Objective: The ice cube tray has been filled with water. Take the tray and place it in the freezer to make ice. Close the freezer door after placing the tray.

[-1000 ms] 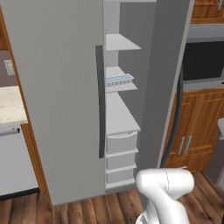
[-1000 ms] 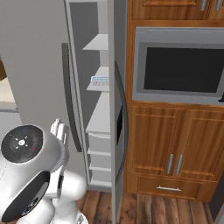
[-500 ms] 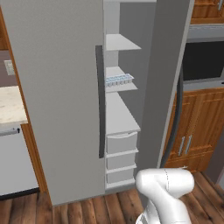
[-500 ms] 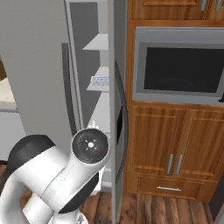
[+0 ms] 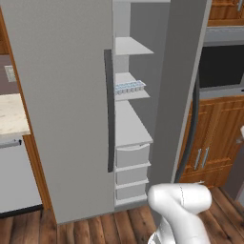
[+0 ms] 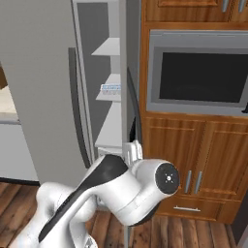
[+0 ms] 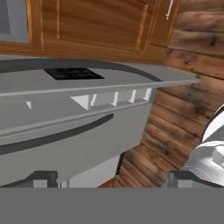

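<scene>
Kitchen freezer [image 5: 131,124] ajar, ice cube tray [image 5: 129,87] shelved, well apart from gripper [image 7: 111,177]

Lighting: even, diffuse and moderately bright throughout; no single source could be made out. Shadows: soft only, the freezer [image 5: 131,119] interior rendered slightly darker toward its side walls, with faint shade under each shelf. Glare: none was recorded (the microwave [image 6: 201,72] window stayed flat black). Sharpness: edges were softened and mildly blocky in both base views; the ice cube tray [image 5: 129,87] cells were barely resolved. Hand view: wood floor [image 7: 175,109] texture was smeared, and the scene was seen rolled sideways. Edge distortion: none evident.
</scene>
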{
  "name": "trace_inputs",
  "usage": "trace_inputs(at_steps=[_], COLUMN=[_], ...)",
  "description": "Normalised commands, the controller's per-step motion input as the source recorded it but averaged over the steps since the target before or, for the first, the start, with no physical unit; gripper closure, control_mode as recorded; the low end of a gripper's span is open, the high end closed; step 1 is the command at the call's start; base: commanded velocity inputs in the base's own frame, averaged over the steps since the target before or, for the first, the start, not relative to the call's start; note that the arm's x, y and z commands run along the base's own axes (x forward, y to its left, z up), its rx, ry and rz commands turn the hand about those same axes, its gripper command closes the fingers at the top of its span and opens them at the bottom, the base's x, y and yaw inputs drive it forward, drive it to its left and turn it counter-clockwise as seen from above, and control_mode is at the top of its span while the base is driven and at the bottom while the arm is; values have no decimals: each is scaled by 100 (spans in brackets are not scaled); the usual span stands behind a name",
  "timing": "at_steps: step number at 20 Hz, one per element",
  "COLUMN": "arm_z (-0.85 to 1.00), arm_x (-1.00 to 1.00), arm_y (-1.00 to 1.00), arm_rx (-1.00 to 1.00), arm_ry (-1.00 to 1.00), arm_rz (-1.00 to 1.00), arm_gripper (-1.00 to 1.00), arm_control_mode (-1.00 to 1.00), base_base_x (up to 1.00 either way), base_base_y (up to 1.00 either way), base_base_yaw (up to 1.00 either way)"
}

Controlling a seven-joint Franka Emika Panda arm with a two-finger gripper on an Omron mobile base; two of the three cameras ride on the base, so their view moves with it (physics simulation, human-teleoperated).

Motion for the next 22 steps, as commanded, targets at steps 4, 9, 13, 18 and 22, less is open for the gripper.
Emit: trace_inputs(at_steps=[4,9,13,18,22], arm_z=[-51,-49,-38,-29,-15], arm_x=[93,93,80,65,49], arm_y=[-15,-11,-19,-30,-33], arm_rx=[5,5,5,4,5], arm_ry=[-19,-10,-6,0,0], arm_rz=[15,7,0,0,0], arm_gripper=[-100,-100,-100,-100,-100], arm_control_mode=[-100,-100,-100,-100,-100], base_base_x=[0,0,0,0,0], base_base_y=[0,0,0,0,0], base_base_yaw=[0,0,0,0,0])
